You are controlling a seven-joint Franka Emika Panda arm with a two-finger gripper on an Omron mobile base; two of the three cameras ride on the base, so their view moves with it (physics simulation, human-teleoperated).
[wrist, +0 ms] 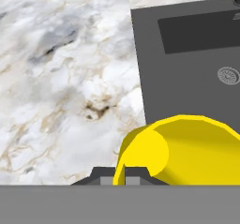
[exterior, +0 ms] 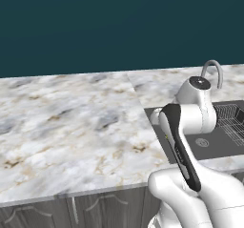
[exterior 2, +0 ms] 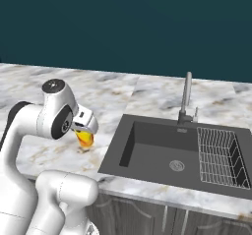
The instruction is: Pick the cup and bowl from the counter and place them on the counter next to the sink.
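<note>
A white robot arm reaches over a marble counter (exterior: 71, 127) in a rendered kitchen, its gripper (exterior 2: 84, 131) closed on a yellow cup (wrist: 187, 150) — the fingers pinched tight on the cup's wall at the rim. From the right base camera the cup (exterior 2: 85, 139) shows as a small yellow-orange shape hanging under the hand, low over the counter (exterior 2: 113, 99) and just left of the sink (exterior 2: 147, 150); whether it touches the stone cannot be told. The hand camera looks down past the cup's open mouth, with veined marble (wrist: 61, 78) to one side and the dark basin (wrist: 187, 63) to the other, the round drain (wrist: 228, 75) visible in its floor

The sink is a dark grey recessed basin with a wire rack (exterior 2: 219, 158) along its far right side and a curved silver faucet (exterior 2: 186, 99) standing behind it. In the left base camera the arm covers the left-middle part of the sink (exterior: 214, 143), with the faucet (exterior: 213, 72) arching behind it and the rack (exterior: 233, 119) at the right edge — dark wood-grain cabinets (exterior: 95, 208) run below the counter's front edge
</note>
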